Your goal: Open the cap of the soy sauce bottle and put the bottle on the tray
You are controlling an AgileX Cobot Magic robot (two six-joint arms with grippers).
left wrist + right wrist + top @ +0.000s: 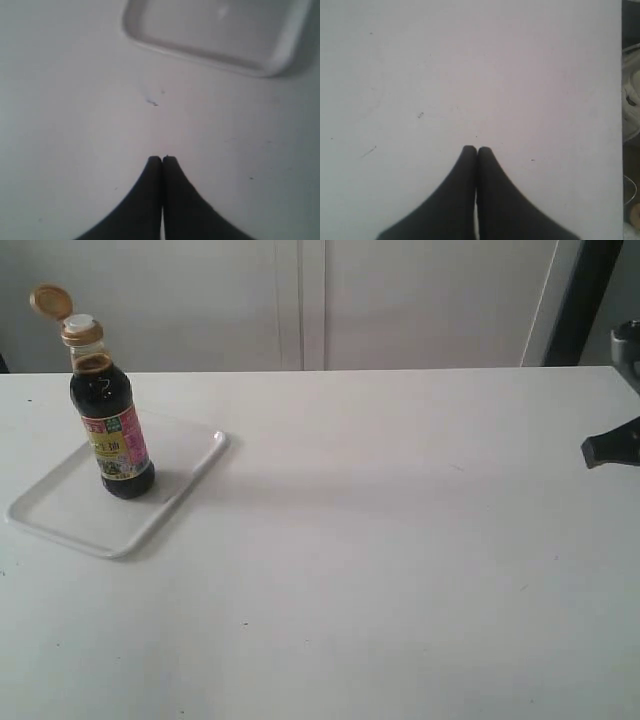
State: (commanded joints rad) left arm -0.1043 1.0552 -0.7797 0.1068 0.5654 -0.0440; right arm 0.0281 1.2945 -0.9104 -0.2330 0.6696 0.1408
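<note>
bench (pixel 400 570): white, plain top, fills most of the exterior view; a few tiny dark specks on it; pale wall panels behind its far edge.
tray (pixel 60 515): white, shallow, raised rim, rounded corners; lies flat on the bench at about 9 o'clock in the exterior view, turned at an angle to the bench edge. Left wrist view shows one rounded end of it (pixel 200 52) ahead of the jaws, bare, apart from them.
soy sauce bottle (pixel 110 410): stands upright inside the tray, toward its far half, base on the tray floor; dark liquid up to the shoulder, narrow neck, pink, yellow and green label facing the camera.
right gripper (pixel 610 448): only a dark tip shows at 3 o'clock at the edge of the exterior view, well apart from tray and bottle. In the right wrist view (pixel 471 149) both black fingers are pressed together tip to tip, jaws closed, nothing between them, above bare bench.
left gripper (pixel 162 159): not seen in the exterior view. In the left wrist view the black fingers meet at their tips, jaws closed and holding nothing, over bare bench near the tray end.
cap (pixel 50 302): golden-brown, flipped open, tilted back on its hinge toward 10 o'clock from the bottle top.
white pour spout (pixel 79 323): uncovered, sits in the golden collar on the neck.
</note>
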